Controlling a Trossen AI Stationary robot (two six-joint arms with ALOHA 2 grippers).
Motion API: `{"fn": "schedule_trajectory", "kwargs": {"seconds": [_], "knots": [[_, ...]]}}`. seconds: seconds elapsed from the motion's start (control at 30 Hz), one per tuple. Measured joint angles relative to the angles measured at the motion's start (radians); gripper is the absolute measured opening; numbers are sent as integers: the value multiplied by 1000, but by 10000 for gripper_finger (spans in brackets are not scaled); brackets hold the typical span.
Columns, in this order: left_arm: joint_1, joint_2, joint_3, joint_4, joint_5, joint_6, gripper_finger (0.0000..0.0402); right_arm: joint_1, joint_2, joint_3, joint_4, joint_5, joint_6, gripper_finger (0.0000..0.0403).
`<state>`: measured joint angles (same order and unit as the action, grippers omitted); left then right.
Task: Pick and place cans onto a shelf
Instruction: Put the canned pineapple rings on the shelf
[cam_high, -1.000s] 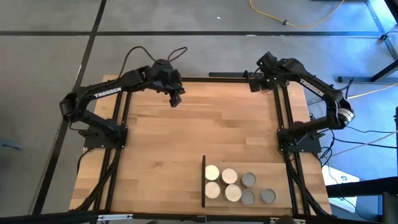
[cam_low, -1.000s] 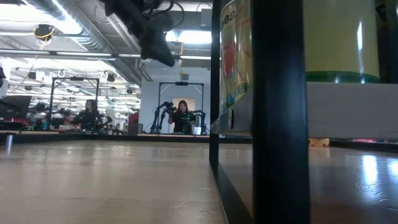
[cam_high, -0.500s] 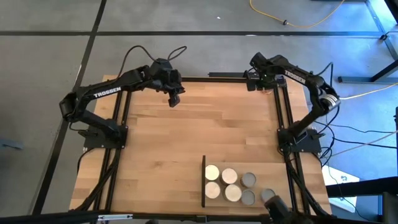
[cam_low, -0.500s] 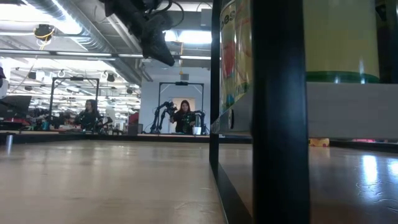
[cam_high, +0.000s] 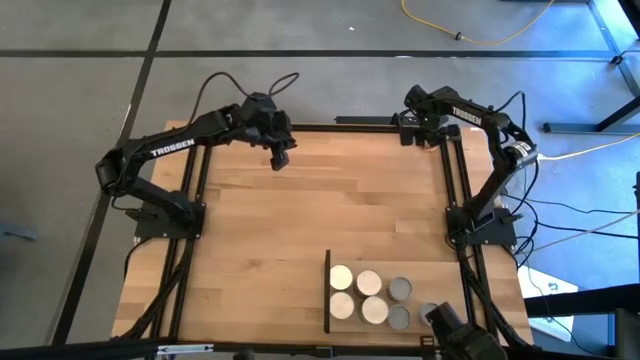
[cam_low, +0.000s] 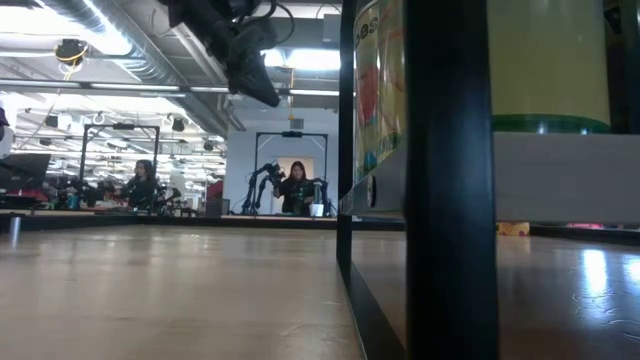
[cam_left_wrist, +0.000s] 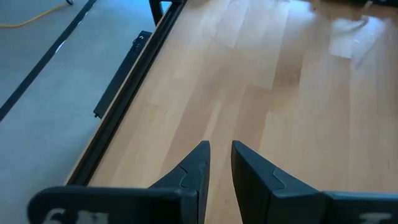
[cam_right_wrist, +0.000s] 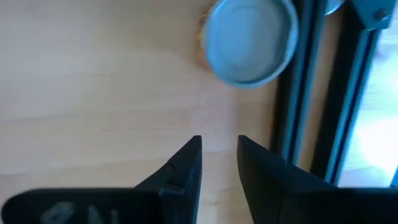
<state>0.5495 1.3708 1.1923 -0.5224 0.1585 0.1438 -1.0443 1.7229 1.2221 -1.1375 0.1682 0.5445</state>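
Behind right arm (cam_high: 462, 338), can (cam_high: 429, 312) half hidden

A grey-topped can (cam_right_wrist: 250, 41) lies on the wooden table (cam_right_wrist: 93, 81) beyond the parted jaws.

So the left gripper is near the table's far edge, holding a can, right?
No. The left gripper is near the far edge of the table, but it holds nothing; the left wrist view shows it empty.
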Motion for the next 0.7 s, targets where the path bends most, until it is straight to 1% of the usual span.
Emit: {"fn": "schedule_trajectory", "kwargs": {"seconds": [0.2, 0.33, 0.4, 0.53, 0.7], "knots": [[28, 0, 0, 0, 0, 0, 58, 0, -2, 0, -13, -64, -56, 103], [42, 0, 0, 0, -1, 14, 58, 0, -2, 0, -10, -61, -43, 103], [42, 0, 0, 1, -1, 26, 58, 0, -9, 0, -23, -95, -33, 103], [42, 0, 0, 33, 0, 69, 58, 21, -63, 0, -37, -185, -54, 103], [42, 0, 0, 59, 0, 74, 58, 45, -164, 11, -30, -189, -49, 103]]}}
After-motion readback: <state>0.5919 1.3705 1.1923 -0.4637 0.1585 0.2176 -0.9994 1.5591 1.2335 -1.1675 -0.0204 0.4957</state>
